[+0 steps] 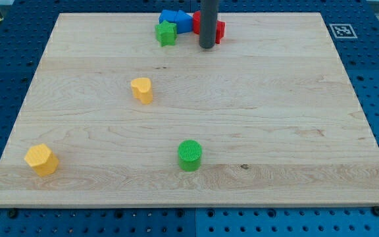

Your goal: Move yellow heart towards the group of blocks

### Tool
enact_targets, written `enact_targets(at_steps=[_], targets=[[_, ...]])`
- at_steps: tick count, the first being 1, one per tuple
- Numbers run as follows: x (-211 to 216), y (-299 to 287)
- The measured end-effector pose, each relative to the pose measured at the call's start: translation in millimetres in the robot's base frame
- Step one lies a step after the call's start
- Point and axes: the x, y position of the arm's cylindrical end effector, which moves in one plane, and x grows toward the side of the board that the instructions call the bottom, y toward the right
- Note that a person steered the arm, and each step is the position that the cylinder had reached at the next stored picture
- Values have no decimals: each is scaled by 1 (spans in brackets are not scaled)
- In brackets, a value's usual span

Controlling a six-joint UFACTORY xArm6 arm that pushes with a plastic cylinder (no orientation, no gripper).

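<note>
My tip (206,46), a plain rod with nothing to open or hold, rests at the table's (275,131) top centre among a green star (166,33), blue block (175,20) and red block (217,29). The yellow heart (141,89) sits well apart, left of centre.

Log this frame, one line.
my tip at top group, by red block | yellow heart untouched, apart

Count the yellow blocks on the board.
2. The yellow heart sits left of centre; the other yellow block sits near the view's bottom-left corner. None seems hidden behind my tip.
</note>
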Motion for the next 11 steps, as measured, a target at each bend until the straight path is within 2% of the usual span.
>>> enact_targets(at_steps=[1,3,4,5,6,7,11], targets=[[15,6],[132,19],[174,-17],[191,-51],[183,-105],[170,-133],[141,-116]])
